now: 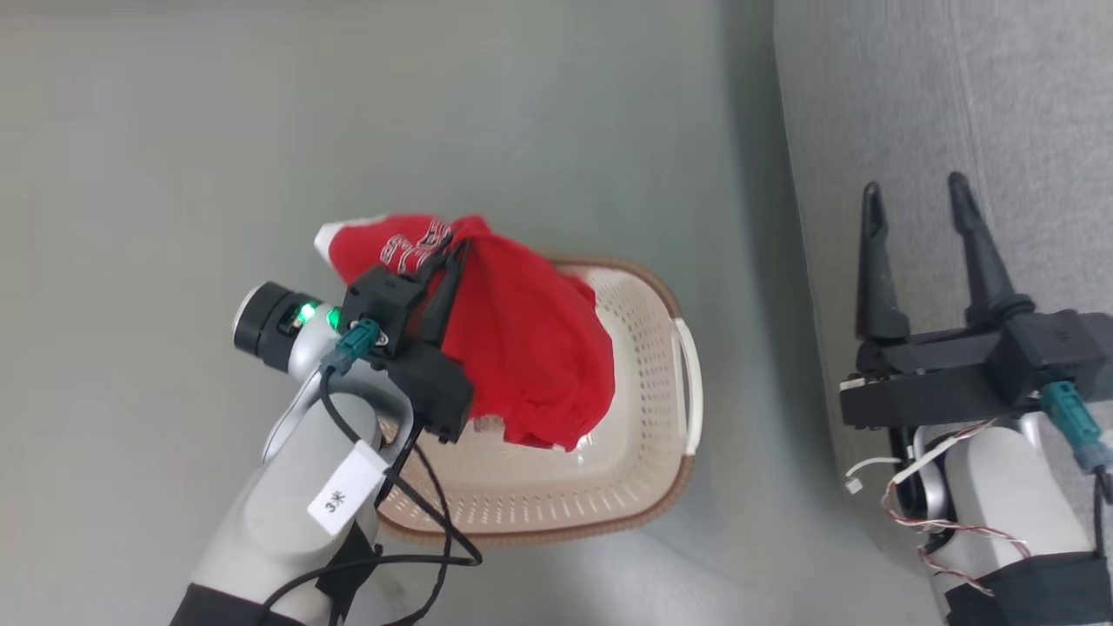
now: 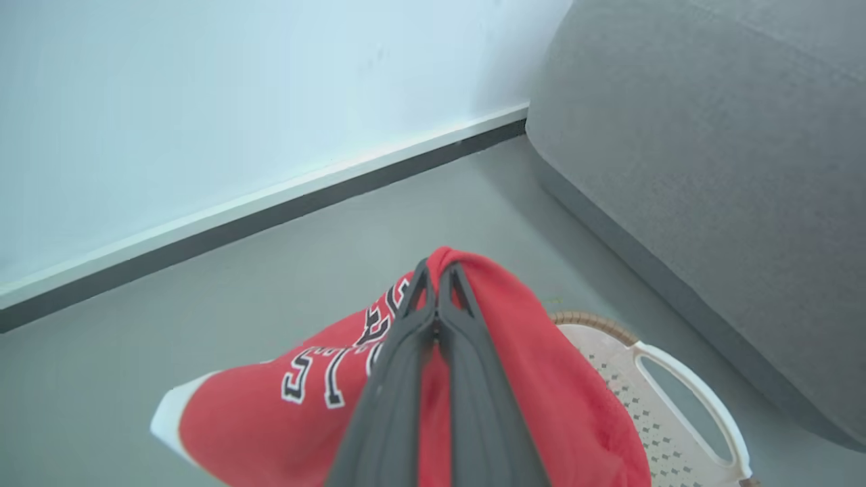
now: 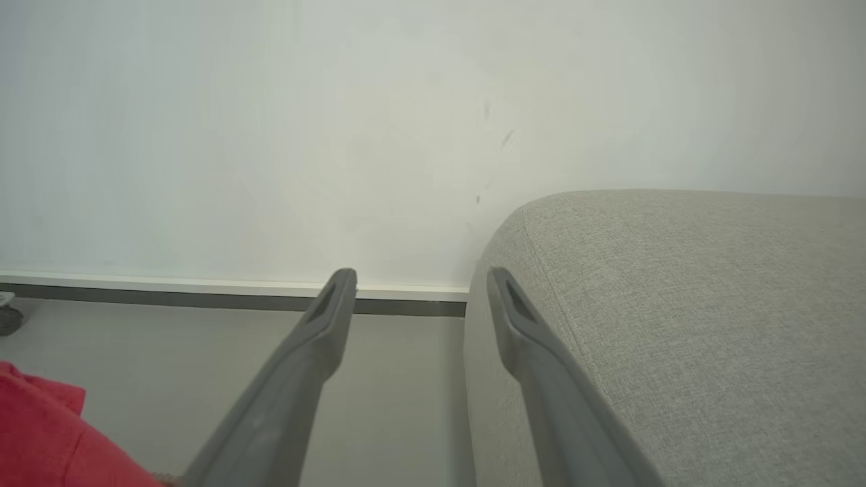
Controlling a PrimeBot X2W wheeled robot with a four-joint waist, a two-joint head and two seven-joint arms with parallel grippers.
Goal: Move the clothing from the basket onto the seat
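A red jersey (image 1: 522, 339) with white trim and lettering hangs bunched over the cream basket (image 1: 643, 461), lifted above its left half. My left gripper (image 1: 456, 248) is shut on the clothing near its top; in the left wrist view the pinched fingers (image 2: 467, 379) press together over the red fabric (image 2: 534, 379). The basket rim and handle (image 2: 697, 399) show at lower right there. My right gripper (image 1: 913, 204) stands open over the grey seat (image 1: 983, 104), nothing between its fingers (image 3: 298, 385). A red corner of the clothing (image 3: 40, 439) shows at lower left of the right wrist view.
The grey seat (image 2: 710, 169) lies right of the basket, with a narrow strip of floor (image 1: 748, 365) between them. A pale wall with a dark baseboard (image 2: 270, 210) runs behind. Open grey floor (image 1: 174, 174) spreads to the left.
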